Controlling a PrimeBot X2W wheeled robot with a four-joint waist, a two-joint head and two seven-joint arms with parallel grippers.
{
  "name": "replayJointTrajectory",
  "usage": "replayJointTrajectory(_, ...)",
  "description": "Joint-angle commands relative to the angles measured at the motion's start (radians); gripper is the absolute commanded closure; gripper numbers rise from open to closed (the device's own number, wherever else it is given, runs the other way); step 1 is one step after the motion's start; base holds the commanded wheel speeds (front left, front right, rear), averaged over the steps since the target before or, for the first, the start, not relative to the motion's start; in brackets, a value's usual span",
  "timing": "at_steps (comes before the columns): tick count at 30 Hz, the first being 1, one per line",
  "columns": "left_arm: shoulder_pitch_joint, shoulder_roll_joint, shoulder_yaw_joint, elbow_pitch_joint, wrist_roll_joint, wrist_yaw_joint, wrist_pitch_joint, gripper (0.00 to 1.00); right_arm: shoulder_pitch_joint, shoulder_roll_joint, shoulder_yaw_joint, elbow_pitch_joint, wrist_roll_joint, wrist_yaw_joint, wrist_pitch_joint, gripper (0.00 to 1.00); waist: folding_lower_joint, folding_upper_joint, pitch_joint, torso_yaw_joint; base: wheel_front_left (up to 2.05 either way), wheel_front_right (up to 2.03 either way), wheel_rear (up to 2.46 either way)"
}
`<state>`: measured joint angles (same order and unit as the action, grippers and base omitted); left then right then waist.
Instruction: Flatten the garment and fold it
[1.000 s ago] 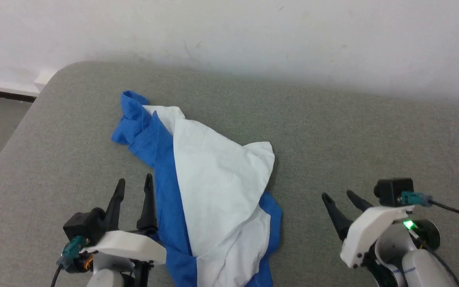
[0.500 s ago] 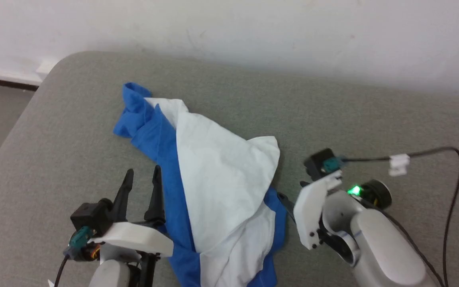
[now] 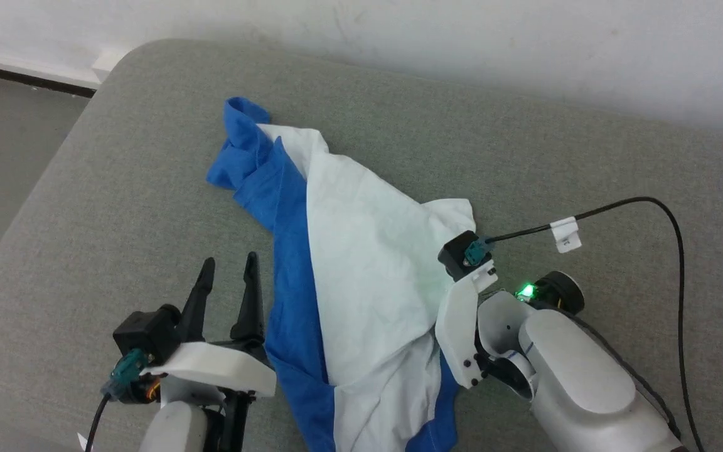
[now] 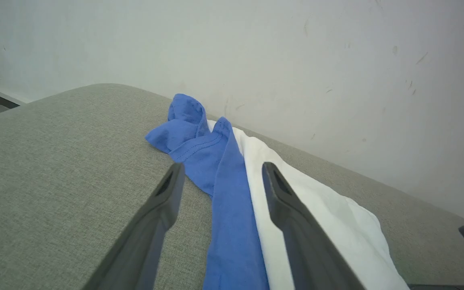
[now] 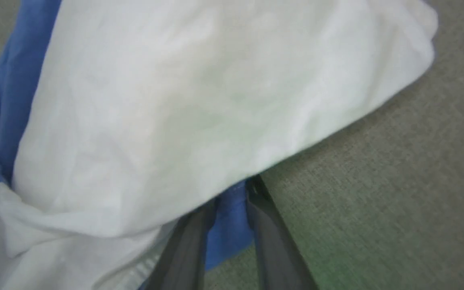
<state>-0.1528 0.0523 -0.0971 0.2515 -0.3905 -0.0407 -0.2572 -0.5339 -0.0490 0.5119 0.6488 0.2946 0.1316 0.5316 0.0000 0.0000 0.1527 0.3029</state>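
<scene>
One second on, our right gripper, lately well clear of the garment, sits tucked under the white fold at its right edge, jaws narrowed on blue cloth. Still crumpled, the garment lies on the grey cushion, with our left gripper wide open at its left edge. Flattening, we judge, is only starting.

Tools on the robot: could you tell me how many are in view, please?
2. The left tool stands open beside the garment's blue edge; the right tool is at its right edge, fingers astride blue cloth.
</scene>
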Motion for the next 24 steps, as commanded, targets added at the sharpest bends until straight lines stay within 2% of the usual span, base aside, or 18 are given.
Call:
replayJointTrajectory(1,-0.01,-0.002,0.003,0.004,-0.005,0.006,-0.005,0.0,0.013,-0.001,-0.015,0.023,0.01,-0.001,-0.019,1.0,0.0,0.0,-0.005,-0.015,0.0,0.0,0.0)
replayJointTrajectory(5,-0.004,-0.002,0.013,0.007,-0.003,0.005,-0.005,0.0,0.016,-0.004,-0.158,0.015,0.014,-0.001,-0.128,1.0,0.0,0.0,-0.023,-0.048,0.0,0.0,0.0)
replayJointTrajectory(11,0.013,-0.002,0.021,0.007,0.003,0.004,-0.005,0.0,0.118,-0.042,-0.487,-0.082,-0.022,-0.001,-0.239,1.0,0.0,0.0,-0.053,-0.092,0.0,0.0,0.0)
replayJointTrajectory(18,0.025,-0.002,0.021,0.011,0.006,0.002,-0.005,0.0,0.341,-0.013,-0.959,-0.264,-0.13,-0.001,-0.203,1.0,0.0,0.0,-0.073,-0.114,0.0,0.0,0.0)
replayJointTrajectory(21,0.027,-0.002,0.021,0.014,0.003,0.0,-0.005,0.0,0.399,-0.003,-1.02,-0.318,-0.141,-0.001,-0.16,1.0,0.0,0.0,-0.076,-0.123,0.0,0.0,0.0)
replayJointTrajectory(22,0.027,-0.002,0.021,0.015,0.001,-0.001,-0.005,0.0,0.407,-0.002,-1.008,-0.322,-0.113,-0.001,-0.158,0.57,0.0,0.0,-0.077,-0.127,0.0,0.0,0.0)
replayJointTrajectory(23,0.027,-0.002,0.02,0.016,0.0,-0.001,-0.005,0.0,0.413,-0.002,-0.992,-0.327,-0.084,-0.001,-0.166,0.0,0.0,0.0,-0.078,-0.133,0.0,0.0,0.0)
replayJointTrajectory(24,0.026,-0.002,0.018,0.018,-0.005,-0.002,-0.005,0.0,0.416,-0.002,-0.981,-0.333,-0.055,-0.001,-0.184,0.0,0.0,0.0,-0.08,-0.138,0.0,0.0,0.0)
